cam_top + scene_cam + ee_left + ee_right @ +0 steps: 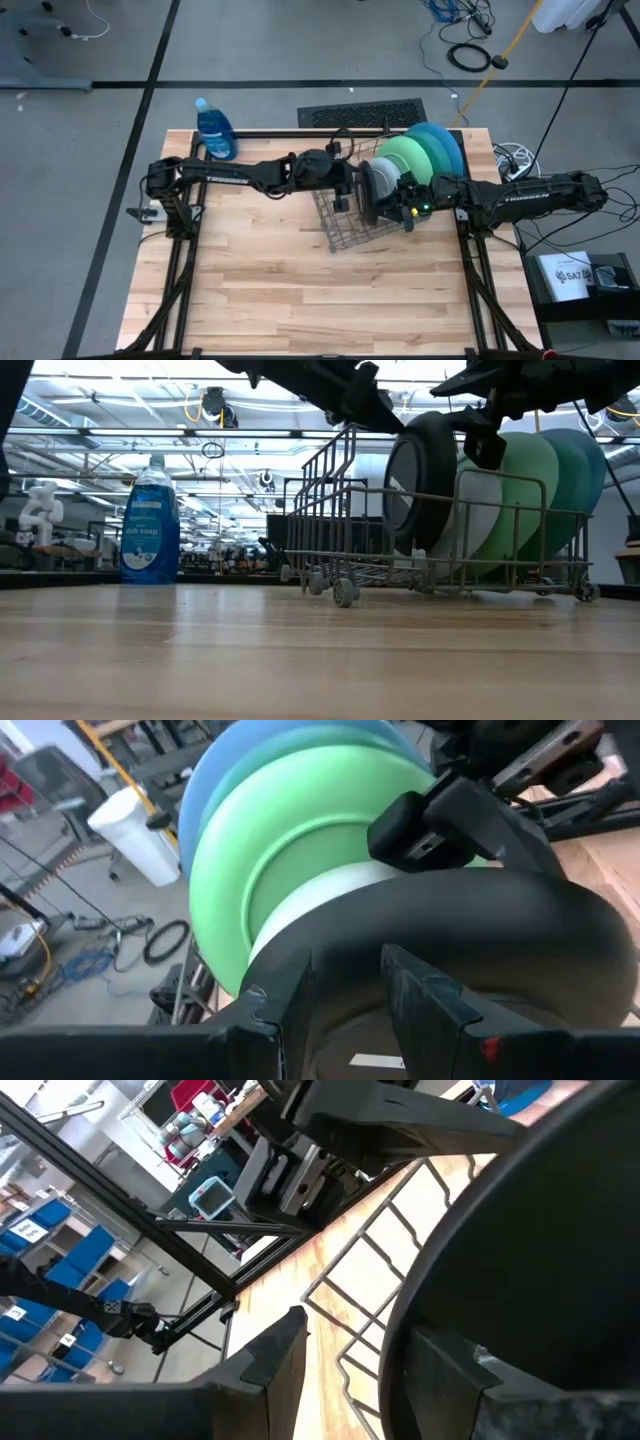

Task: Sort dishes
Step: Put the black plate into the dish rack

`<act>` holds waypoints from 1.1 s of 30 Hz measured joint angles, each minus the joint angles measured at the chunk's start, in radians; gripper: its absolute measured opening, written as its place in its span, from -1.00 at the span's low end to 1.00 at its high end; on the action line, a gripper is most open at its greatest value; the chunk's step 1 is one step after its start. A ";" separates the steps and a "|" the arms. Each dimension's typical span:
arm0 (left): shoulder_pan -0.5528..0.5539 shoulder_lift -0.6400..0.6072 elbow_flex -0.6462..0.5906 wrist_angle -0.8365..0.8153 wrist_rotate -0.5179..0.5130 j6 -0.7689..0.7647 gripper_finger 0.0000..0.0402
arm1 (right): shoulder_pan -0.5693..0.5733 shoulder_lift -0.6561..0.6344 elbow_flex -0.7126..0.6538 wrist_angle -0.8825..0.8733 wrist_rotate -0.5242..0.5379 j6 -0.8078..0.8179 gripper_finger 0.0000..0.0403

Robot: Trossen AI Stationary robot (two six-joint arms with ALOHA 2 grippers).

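While both grippers are meeting at the wire dish rack (352, 222), each has its jaws part open at the same black round dish (428, 480). The left gripper (345, 982) is holding its two dark fingers part way apart, both in front of the dish's near face. The right gripper (345, 1348) is doing likewise from the opposite side, its jaws part spread at the dish's dark edge, one finger (268, 1355) sitting on the outside.

The black dish is standing on edge in the rack, at the front of a row of plates. Just behind it a pale mint plate (478, 510) is standing, then a light green plate (300, 850), then a teal plate (572, 490), and a bright blue plate (448, 147) at the far end. All are standing upright and close together between the rack's wires.

The rack is sitting on a light wooden table (300, 290), near its far edge and a little right of the middle. The left arm (240, 175) is reaching in from the left, the right arm (520, 195) from the right. A blue dish soap bottle (214, 130) is standing upright at the far left corner of the table, well apart from the rack. Beyond the table a workshop room is showing.
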 joint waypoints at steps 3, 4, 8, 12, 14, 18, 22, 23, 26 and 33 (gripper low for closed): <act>0.011 0.023 0.021 -0.027 0.008 -0.025 -0.37 | 0.000 0.000 0.000 0.001 0.000 -0.015 -0.27; 0.012 0.027 0.025 -0.035 0.008 -0.033 -0.37 | 0.000 0.000 0.000 0.000 0.000 -0.017 -0.27; 0.014 0.040 0.031 -0.061 0.007 -0.043 -0.37 | 0.001 0.000 0.000 -0.001 -0.008 -0.025 -0.27; 0.014 0.040 0.031 -0.066 0.007 -0.044 -0.37 | 0.001 -0.002 0.012 -0.020 -0.011 -0.047 -0.27; 0.014 0.040 0.031 -0.074 0.006 -0.051 -0.37 | 0.001 -0.001 0.025 -0.039 -0.011 -0.066 -0.27; 0.014 0.041 0.031 -0.103 0.001 -0.070 -0.37 | 0.002 -0.001 0.085 -0.141 0.005 -0.108 -0.28; 0.015 0.053 0.025 -0.139 0.003 -0.070 -0.37 | 0.007 -0.003 0.156 -0.267 0.047 -0.147 -0.28; 0.014 0.052 0.024 -0.140 0.004 -0.071 -0.37 | 0.009 -0.004 0.170 -0.298 0.060 -0.155 -0.28; 0.014 0.043 0.029 -0.132 0.007 -0.091 -0.37 | 0.020 -0.002 0.213 -0.391 0.106 -0.165 -0.28; 0.014 0.045 0.027 -0.154 0.008 -0.095 -0.37 | 0.022 -0.002 0.252 -0.517 0.135 -0.182 -0.28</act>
